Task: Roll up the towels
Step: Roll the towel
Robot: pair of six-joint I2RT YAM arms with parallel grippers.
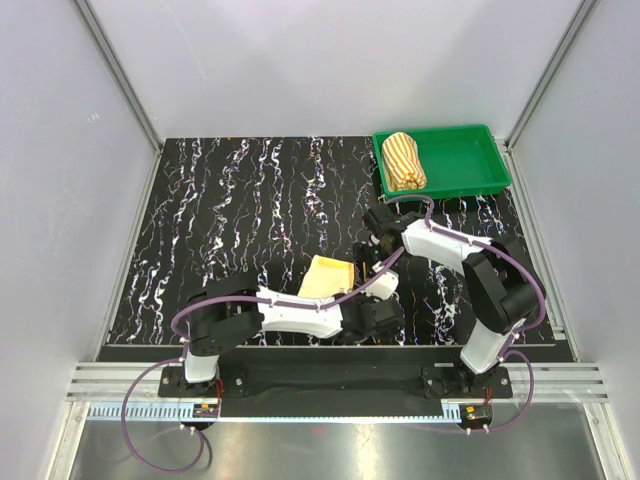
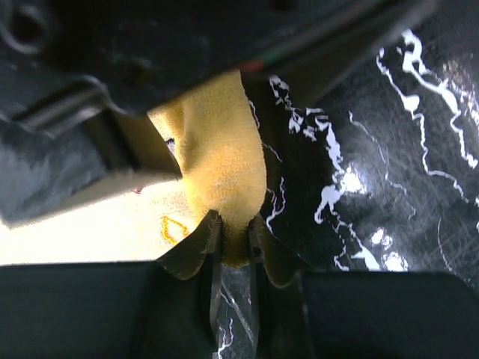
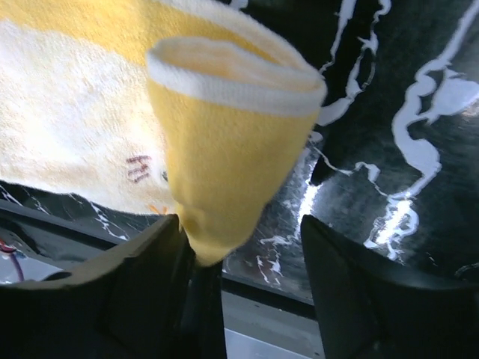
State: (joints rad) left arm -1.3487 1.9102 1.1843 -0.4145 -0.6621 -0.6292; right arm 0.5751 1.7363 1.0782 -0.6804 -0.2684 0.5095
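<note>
Left gripper (image 2: 233, 228) clamps yellow towel (image 2: 221, 149) at its fold; right gripper (image 3: 239, 247) gapes, seemingly off it. Mid-roll; next, right pinches and turns.

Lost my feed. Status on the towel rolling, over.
Left tool pinching yellow towel. Right tool open at its rolled end. Striped towel rolled, in tray. No obstruction seen.

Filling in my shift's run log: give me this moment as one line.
striped towel: rolled, in tray | yellow towel: partly rolled | left jaws: pinching it | right jaws: open
</note>
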